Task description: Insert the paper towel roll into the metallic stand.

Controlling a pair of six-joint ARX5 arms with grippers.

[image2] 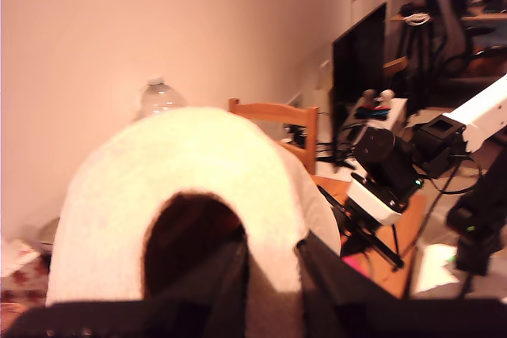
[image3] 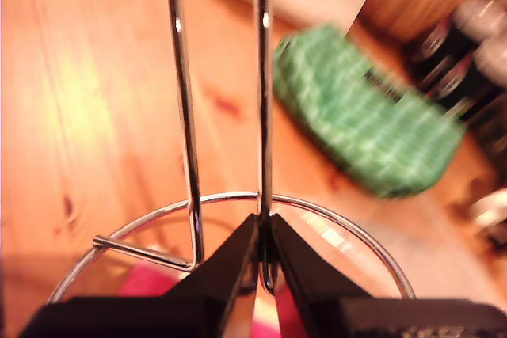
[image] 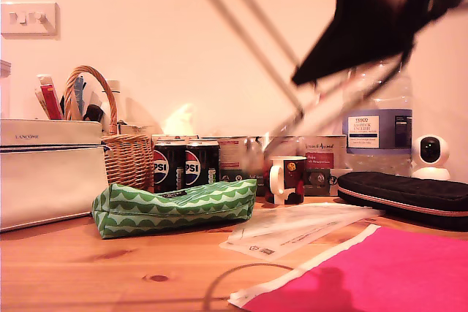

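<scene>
My first gripper (image2: 273, 263) is shut on the wall of the paper towel roll (image2: 198, 164), a thick white cylinder. Its dark hollow core faces the first wrist camera. The roll does not show in the exterior view. My second gripper (image3: 265, 231) is shut on one rod of the metallic stand (image3: 263, 77), just above its round wire ring base (image3: 341, 223). It holds the stand in the air over the wooden table. In the exterior view the second gripper (image: 307, 71) is a dark blur at the upper right. The stand's chrome rods (image: 248, 34) slant from it toward the top edge.
On the table stand a green wave-patterned pouch (image: 175, 206), a wicker basket (image: 124, 151), Pepsi cans (image: 183, 166), a mug (image: 287, 179), a water bottle (image: 376, 118) and a black case (image: 406, 195). A pink sheet (image: 380, 275) lies in front. An arm (image2: 384, 172) shows in the first wrist view.
</scene>
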